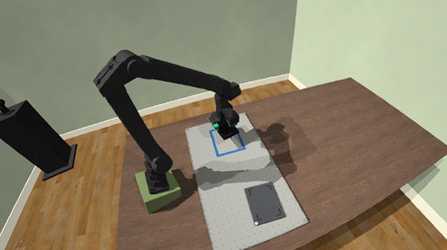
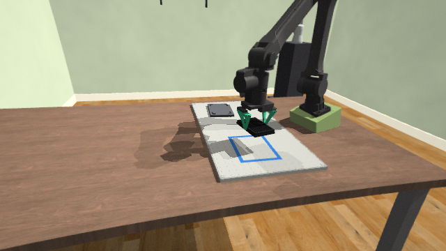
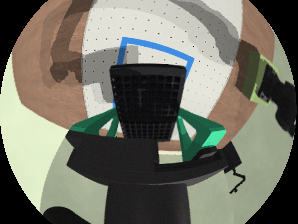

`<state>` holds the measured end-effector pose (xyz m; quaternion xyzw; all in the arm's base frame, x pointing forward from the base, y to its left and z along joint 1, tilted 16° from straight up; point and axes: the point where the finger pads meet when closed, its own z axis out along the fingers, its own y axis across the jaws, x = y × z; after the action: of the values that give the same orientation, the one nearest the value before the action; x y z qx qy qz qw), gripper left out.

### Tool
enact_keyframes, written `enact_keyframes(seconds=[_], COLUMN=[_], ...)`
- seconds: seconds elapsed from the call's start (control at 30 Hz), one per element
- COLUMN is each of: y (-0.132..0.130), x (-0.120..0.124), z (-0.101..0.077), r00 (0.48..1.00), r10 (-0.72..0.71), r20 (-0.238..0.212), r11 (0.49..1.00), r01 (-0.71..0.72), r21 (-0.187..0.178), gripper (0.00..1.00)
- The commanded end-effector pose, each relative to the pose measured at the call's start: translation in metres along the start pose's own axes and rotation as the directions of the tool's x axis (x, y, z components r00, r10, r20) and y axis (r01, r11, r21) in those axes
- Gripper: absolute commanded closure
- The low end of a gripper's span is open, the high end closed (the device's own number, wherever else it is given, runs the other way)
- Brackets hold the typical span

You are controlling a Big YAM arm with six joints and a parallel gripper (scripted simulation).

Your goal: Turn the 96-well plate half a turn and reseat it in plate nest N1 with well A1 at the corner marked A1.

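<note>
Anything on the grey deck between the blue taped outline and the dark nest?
Nothing stands there. The top view shows only bare dotted deck and arm shadow between the outline and the nest. The plate hangs in the gripper.

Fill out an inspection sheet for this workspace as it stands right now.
Surface: brown table bearing a grey perforated deck.
Job's things: black 96-well plate held in the air near the blue-taped B1 outline; nest N1 vacant.
Clutter: nothing seen.
Grippers: gripper shut on the plate, green fingers at its sides.
Cables: nothing seen.
Surroundings: green arm base; black pedestal on the wood floor.
</note>
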<state>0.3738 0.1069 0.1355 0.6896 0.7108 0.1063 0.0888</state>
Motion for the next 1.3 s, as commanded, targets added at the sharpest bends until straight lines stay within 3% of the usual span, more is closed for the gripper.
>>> enact_keyframes(seconds=[0.0,0.17,1.27], y=[0.0108,0.0110,0.0142], x=[0.0019,0.0020,0.0028], z=[-0.0060,-0.0062,-0.0118], r00=[0.995,0.969,0.972], r10=[-0.103,-0.245,-0.234], r20=[-0.001,0.003,0.002], r11=[0.994,0.969,0.971], r01=[0.103,0.245,0.234], r21=[-0.028,-0.029,-0.039], gripper=[1.00,1.00,1.00])
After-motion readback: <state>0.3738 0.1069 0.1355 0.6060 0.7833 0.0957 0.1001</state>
